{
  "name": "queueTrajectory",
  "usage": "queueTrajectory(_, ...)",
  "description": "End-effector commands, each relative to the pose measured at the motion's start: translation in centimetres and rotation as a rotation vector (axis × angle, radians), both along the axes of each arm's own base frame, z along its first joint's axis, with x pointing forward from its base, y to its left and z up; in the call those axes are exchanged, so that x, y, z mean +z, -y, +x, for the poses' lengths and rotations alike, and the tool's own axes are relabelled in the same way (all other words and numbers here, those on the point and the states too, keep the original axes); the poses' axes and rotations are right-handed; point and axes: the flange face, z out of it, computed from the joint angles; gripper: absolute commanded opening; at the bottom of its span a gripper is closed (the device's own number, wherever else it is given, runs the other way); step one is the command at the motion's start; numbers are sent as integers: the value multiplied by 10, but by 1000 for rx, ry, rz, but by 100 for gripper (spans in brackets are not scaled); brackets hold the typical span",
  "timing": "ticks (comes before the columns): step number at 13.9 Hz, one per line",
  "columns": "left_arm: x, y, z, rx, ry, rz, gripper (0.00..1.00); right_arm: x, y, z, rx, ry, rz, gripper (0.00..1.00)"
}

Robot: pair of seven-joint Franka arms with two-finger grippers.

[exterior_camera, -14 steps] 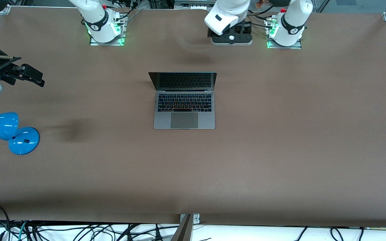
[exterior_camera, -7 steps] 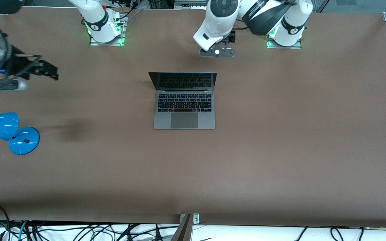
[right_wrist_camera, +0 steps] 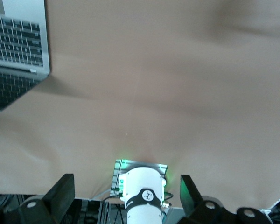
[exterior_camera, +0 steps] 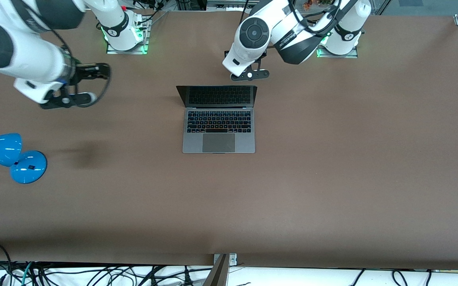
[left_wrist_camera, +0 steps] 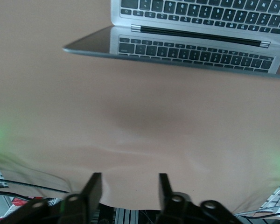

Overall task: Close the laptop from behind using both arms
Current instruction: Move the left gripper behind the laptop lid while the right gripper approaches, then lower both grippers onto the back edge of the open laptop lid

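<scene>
While lid upright, laptop keyboard faces front camera.

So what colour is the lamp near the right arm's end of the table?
Bright blue, head and round base alike; the lamp shows best in the front view.

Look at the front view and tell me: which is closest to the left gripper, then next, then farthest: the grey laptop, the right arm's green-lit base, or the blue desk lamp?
From the left gripper, over the table just above the lid's top edge:
1. The slim space-grey metal laptop, open, mid-table, just in front of it.
2. The right arm's green-lit base, along the table's top edge.
3. The glossy blue desk lamp, at the right arm's end of the table, nearer the camera.
</scene>
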Motion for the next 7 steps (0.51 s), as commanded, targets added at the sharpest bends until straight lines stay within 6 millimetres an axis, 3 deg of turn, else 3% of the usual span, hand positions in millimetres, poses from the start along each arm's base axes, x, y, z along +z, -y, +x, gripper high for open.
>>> queueTrajectory(1, 2, 7, 0, 3, 10, 0, 0, -9, -34, -28, -15, -4, -31, 100)
queueTrajectory(4, -8, 3, 9, 5, -10, -5, 0, -26, -65, -46, -8, 2, -24, 100)
queueTrajectory(7, -15, -4, 22, -30, 63, 25, 0, -48, -86, -79, -13, 67, 21, 100)
